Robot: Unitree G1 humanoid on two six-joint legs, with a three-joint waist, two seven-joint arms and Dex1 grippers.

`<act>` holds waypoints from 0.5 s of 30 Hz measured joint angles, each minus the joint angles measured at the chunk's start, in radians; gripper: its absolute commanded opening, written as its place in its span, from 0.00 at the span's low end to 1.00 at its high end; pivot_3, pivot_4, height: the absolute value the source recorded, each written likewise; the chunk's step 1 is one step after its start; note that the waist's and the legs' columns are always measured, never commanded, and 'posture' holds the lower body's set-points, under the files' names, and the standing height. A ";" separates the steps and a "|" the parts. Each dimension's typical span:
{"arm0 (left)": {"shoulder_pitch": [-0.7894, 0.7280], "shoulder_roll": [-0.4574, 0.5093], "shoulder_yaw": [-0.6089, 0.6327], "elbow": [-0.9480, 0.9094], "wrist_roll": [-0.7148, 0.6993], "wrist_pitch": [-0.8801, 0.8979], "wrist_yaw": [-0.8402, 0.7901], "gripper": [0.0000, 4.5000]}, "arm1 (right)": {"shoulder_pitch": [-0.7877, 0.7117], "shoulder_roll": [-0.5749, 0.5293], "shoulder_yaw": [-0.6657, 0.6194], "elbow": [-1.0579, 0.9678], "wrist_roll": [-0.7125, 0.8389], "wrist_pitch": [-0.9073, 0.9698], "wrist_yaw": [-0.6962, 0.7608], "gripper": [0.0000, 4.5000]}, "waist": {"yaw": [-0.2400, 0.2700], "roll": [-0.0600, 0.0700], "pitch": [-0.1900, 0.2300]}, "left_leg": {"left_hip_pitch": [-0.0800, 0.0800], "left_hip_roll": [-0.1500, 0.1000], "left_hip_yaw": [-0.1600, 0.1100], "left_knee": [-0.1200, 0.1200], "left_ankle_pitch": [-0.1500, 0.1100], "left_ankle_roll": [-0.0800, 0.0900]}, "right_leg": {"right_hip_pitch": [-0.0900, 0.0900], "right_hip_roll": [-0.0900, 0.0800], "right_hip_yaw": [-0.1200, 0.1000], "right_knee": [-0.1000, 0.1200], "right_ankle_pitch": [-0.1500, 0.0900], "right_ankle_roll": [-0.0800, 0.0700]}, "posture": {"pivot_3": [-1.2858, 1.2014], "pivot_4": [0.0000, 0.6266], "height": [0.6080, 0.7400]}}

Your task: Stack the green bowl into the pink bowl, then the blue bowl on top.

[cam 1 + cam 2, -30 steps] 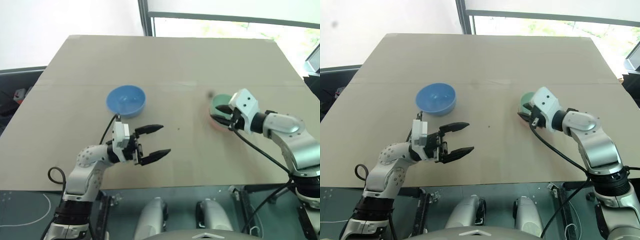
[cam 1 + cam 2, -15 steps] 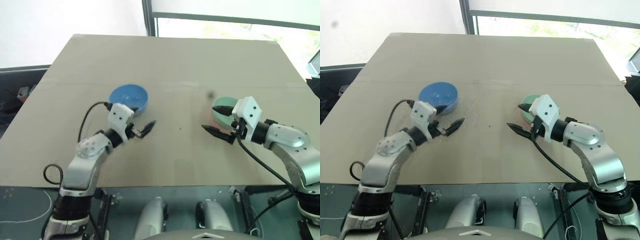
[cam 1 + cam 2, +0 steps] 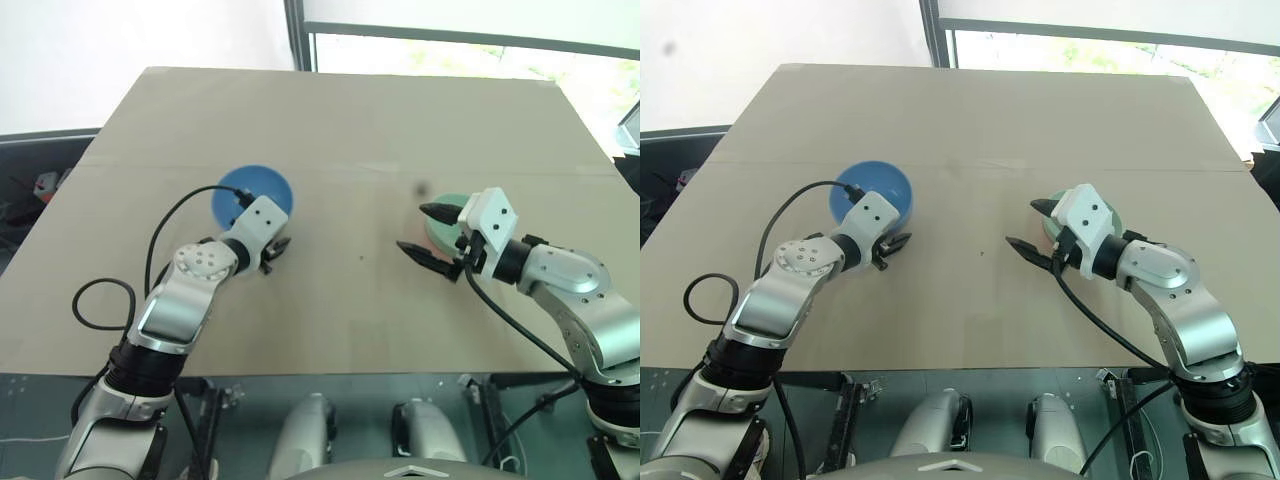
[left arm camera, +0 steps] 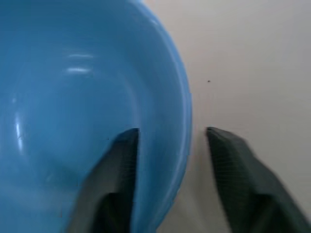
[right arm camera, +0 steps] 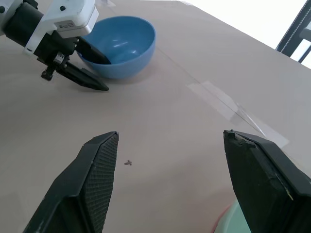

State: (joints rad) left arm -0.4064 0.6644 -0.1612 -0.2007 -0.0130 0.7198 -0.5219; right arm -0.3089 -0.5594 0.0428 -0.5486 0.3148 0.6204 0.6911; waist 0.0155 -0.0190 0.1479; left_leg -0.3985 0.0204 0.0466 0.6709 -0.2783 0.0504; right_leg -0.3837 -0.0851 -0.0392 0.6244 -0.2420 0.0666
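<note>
The left gripper [image 4: 167, 141] sits at the near rim of the blue bowl [image 3: 250, 190], 1 finger inside the bowl and 1 outside on the table [image 3: 350, 130]. The wrist view shows the 2 fingers straddling the wall with gaps on either side, so whether they are pressing on it is hard to tell. The gripper's body covers the bowl's near edge in the head views.

The right gripper [image 3: 428, 233] hangs with jaws spread wide and nothing between them, just in front of the green bowl [image 3: 446, 232]. That bowl is mostly hidden behind the gripper. It sits inside the pink bowl [image 5: 224, 212], of which just a sliver of rim shows at the right wrist view's edge.

The 2 bowl groups lie well apart.
</note>
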 measured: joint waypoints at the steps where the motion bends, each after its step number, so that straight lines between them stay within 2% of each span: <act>1: -0.011 0.002 -0.003 0.014 0.005 -0.015 -0.006 0.08 | 0.001 0.000 0.000 0.000 -0.002 -0.001 -0.003 0.81 | 0.000 0.000 0.000 | 0.000 0.000 0.000 0.001 0.000 0.000 | 0.000 0.000 0.000 0.000 0.000 0.000 | 0.52 0.24 1.00; 2: -0.023 0.004 -0.004 0.022 0.014 -0.040 -0.009 0.03 | 0.002 -0.001 0.000 0.000 -0.004 -0.002 -0.005 0.81 | 0.000 0.000 0.000 | 0.000 0.000 0.000 0.001 0.000 0.000 | 0.000 0.000 0.000 0.000 0.000 0.000 | 0.52 0.24 1.00; 8: -0.084 -0.039 0.005 0.025 -0.036 -0.162 -0.091 0.03 | 0.014 -0.005 -0.005 -0.003 -0.007 -0.002 -0.030 0.81 | 0.000 0.000 0.000 | 0.000 0.000 0.000 0.001 0.000 0.000 | 0.000 0.000 0.000 0.000 0.000 0.000 | 0.52 0.24 1.00; 15: -0.342 -0.189 -0.065 0.068 -0.146 -0.273 -0.298 0.03 | 0.139 -0.052 -0.110 -0.077 -0.017 0.005 -0.086 0.81 | 0.015 -0.001 0.000 | -0.002 -0.005 -0.001 0.002 0.000 0.001 | 0.001 -0.001 -0.001 0.000 0.000 0.000 | 0.52 0.24 1.00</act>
State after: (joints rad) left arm -0.7486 0.4755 -0.2265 -0.1328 -0.1591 0.4467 -0.8204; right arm -0.1696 -0.6111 -0.0669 -0.6260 0.2979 0.6256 0.6056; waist 0.0301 -0.0196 0.1481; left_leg -0.4001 0.0150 0.0453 0.6725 -0.2788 0.0513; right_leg -0.3824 -0.0860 -0.0399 0.6248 -0.2419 0.0668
